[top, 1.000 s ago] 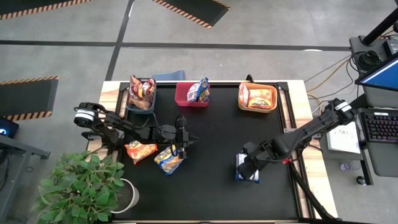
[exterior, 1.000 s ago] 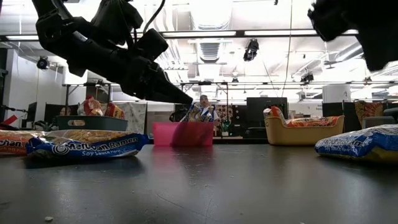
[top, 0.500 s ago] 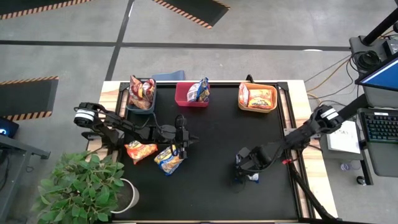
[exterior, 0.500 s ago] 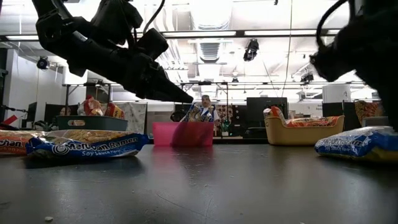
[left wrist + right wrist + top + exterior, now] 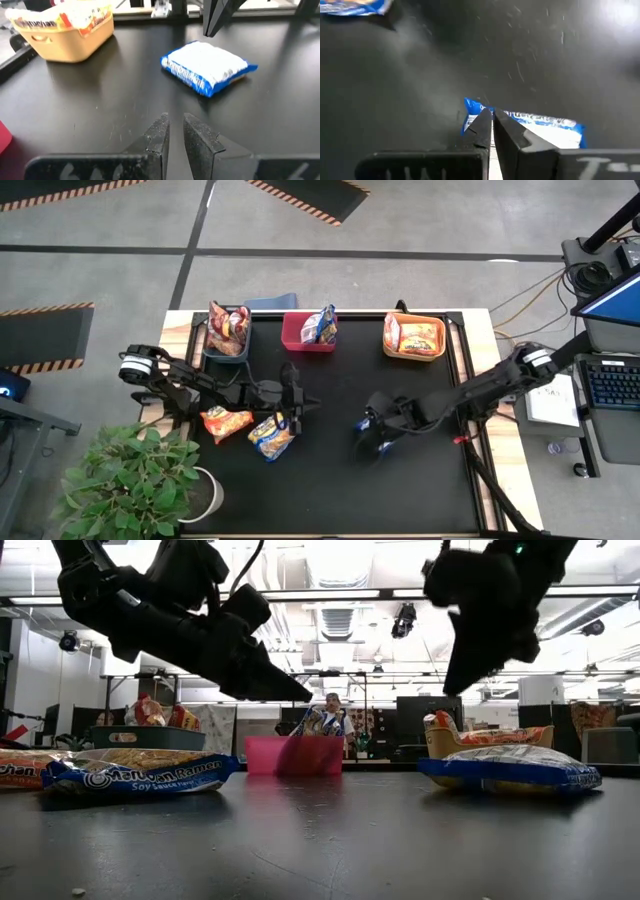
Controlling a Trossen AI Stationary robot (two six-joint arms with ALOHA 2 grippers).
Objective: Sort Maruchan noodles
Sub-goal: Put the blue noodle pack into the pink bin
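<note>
A silver-white and blue noodle packet [image 5: 510, 768] lies flat on the black table, right of centre. My right gripper [image 5: 455, 685] is shut and hangs point-down just above the packet's [image 5: 540, 125] left end, touching nothing. My left gripper [image 5: 305, 402] hovers left of centre with its fingers almost together and holds nothing. Beside it an orange packet [image 5: 226, 421] and a blue-and-yellow packet [image 5: 272, 435] lie flat on the table. The left wrist view shows the silver-white packet [image 5: 207, 67] ahead of my left gripper [image 5: 175, 122].
Along the far edge stand a dark grey bin [image 5: 226, 330] with red-orange packets, a red bin [image 5: 300, 332] with a blue-and-yellow packet, and an orange bin [image 5: 414, 337] with orange packets. A potted plant [image 5: 130, 480] stands off the near left corner. The black table [image 5: 330, 490] shows bare between the arms.
My right gripper has moved from the table's right side toward its centre and has risen. The silver-white and blue packet now lies farther toward the table's left than before; whether it was slid or carried, the frames do not show.
</note>
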